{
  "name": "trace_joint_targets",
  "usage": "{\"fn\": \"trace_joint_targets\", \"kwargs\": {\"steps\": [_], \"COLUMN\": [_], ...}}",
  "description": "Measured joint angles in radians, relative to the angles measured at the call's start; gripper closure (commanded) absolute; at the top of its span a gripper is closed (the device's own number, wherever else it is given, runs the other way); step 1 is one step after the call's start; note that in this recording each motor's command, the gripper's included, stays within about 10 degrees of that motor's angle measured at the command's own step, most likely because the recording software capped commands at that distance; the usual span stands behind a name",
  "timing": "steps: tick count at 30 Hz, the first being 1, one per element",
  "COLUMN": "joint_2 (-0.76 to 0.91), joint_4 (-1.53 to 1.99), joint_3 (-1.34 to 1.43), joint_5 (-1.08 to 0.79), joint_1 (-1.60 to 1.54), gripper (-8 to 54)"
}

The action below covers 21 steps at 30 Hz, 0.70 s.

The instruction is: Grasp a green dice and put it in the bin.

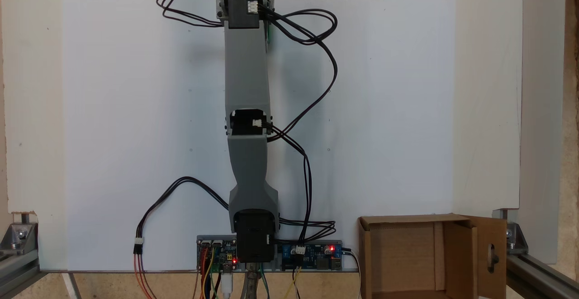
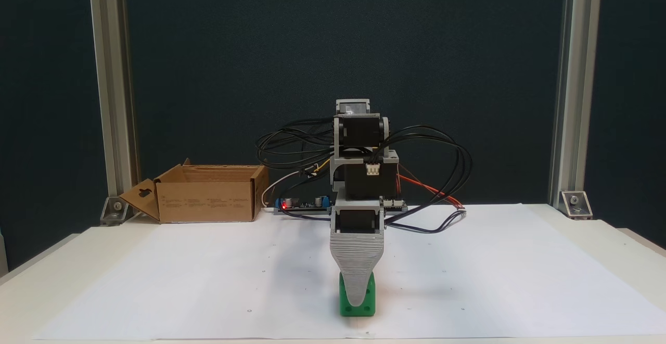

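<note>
The green dice (image 2: 368, 303) rests on the white paper near the table's front edge in a fixed view. My gripper (image 2: 357, 298) points straight down at it, and its ribbed grey finger (image 2: 357, 260) covers the cube's middle. The jaws lie one behind the other, so I cannot tell their state. Seen from above, the arm (image 1: 246, 73) stretches far across the paper, with a green sliver of the dice (image 1: 268, 34) at its right side. The bin (image 1: 457, 253), an open brown cardboard box with a keyhole flap, stands beside the arm's base; it also shows at the back left (image 2: 208, 203).
The controller boards (image 1: 312, 251) and looping black cables (image 1: 316, 32) sit around the arm's base. White paper (image 1: 135, 131) covers most of the table. Aluminium frame posts (image 2: 112, 99) stand at the table's rear corners.
</note>
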Motion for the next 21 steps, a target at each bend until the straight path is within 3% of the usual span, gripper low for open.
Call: {"fn": "trace_joint_targets", "kwargs": {"steps": [21], "joint_2": [-0.043], "joint_4": [-0.041], "joint_3": [0.0], "joint_5": [0.0], "joint_1": [0.003], "gripper": [1.6]}}
